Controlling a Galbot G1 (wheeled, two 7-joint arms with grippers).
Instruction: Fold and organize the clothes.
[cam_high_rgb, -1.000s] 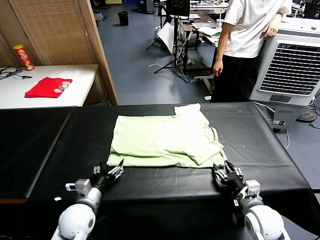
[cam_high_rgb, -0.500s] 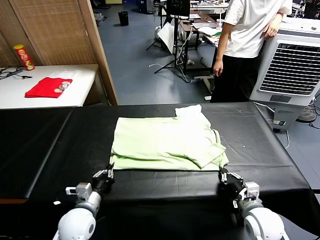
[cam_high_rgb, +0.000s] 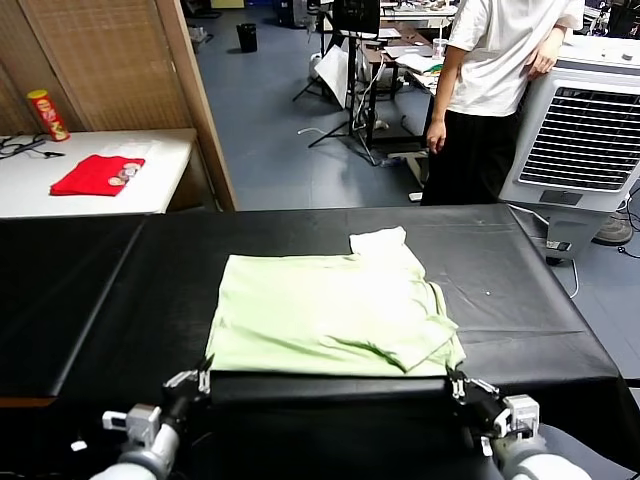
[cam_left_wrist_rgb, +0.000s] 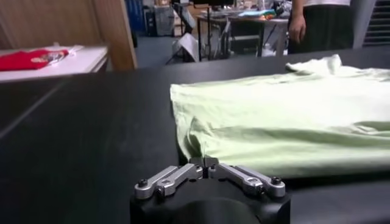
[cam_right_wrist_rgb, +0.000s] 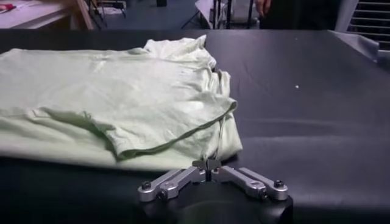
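The clothes are one pale green shirt (cam_high_rgb: 330, 315) lying flat on the black table (cam_high_rgb: 100, 290), with one sleeve folded over on its right side and the other at the far edge. My left gripper (cam_high_rgb: 205, 374) is at the shirt's near left corner and shut on the hem there. In the left wrist view the gripper (cam_left_wrist_rgb: 207, 163) pinches the shirt (cam_left_wrist_rgb: 274, 122) at its edge. My right gripper (cam_high_rgb: 455, 381) is shut on the near right corner. In the right wrist view the gripper (cam_right_wrist_rgb: 208, 163) holds a pinch of the shirt (cam_right_wrist_rgb: 109, 91).
Both grippers are close to the table's near edge. A small red folded garment (cam_high_rgb: 97, 173) and a chip can (cam_high_rgb: 46, 114) are on a white side table at the far left. A person (cam_high_rgb: 500, 80) and an air cooler (cam_high_rgb: 585, 130) stand beyond the table.
Both grippers closed on the near hem and drew back toward the table's near edge. The shirt slid toward me with them and lies flatter.
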